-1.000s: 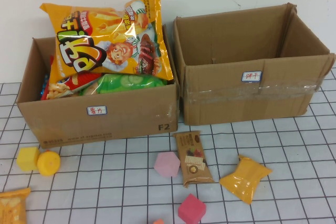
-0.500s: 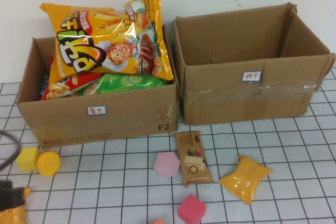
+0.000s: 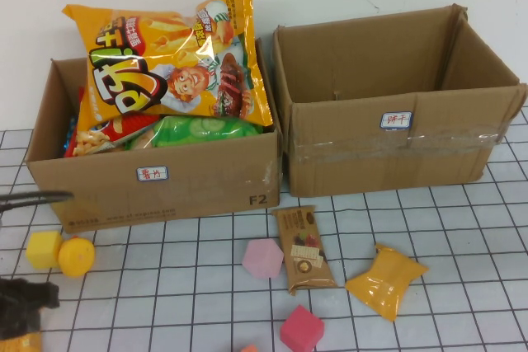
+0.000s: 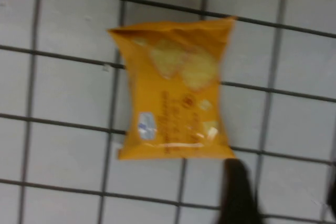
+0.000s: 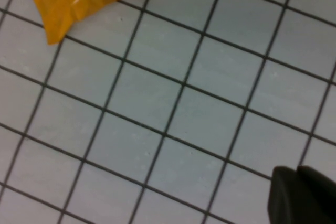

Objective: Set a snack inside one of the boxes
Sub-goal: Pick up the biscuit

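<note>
Your left claw hangs over the near left corner of the desk, right above an orange snack packet lying flat on the grid. From its wrist view you get the packet square below, with two dark fingertips at the frame's edge and a gap between them, so the fingers are apart. They're not touching the packet.

Your right claw is out of the high view; its wrist camera shows a dark tip over bare grid, and I cannot tell its spread. A yellow pouch sits on the desk toward the near right, well apart from that tip.

Toward the far edge you've got two cardboard boxes side by side: the left box is stuffed, a big chip bag sticking out the top; the right box stands open. Between them and the near edge lies a brown wafer pack, with a pink block just beside it.
</note>
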### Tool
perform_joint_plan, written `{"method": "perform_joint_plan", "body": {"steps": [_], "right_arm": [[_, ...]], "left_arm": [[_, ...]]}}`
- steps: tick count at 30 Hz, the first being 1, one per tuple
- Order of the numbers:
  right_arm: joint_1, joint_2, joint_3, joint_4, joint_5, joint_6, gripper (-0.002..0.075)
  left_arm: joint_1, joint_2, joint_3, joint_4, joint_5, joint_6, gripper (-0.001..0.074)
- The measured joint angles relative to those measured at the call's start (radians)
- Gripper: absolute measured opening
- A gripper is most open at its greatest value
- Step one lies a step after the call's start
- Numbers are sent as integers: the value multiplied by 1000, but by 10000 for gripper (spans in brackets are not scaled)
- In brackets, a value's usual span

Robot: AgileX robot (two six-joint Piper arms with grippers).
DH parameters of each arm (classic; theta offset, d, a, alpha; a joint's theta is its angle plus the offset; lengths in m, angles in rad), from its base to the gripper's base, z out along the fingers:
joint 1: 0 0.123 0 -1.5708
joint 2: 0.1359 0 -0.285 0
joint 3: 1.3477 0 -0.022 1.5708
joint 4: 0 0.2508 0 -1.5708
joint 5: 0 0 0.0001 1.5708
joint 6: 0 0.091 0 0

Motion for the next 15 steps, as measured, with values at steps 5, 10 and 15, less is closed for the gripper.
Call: {"method": "perform_joint_plan", "body": {"steps": [5,10,15], "right_arm": [[0,17,-2,86,-7,-83,6],[0,31,-5,112,-14,-108,8],[0,44,-5,150,-14,-143,8]], "left_arm": [[0,116,-54,96,-2,-71,537],[0,211,-65,114,-41,-101,585],[0,299,-65,159,-63,-167,590]]}}
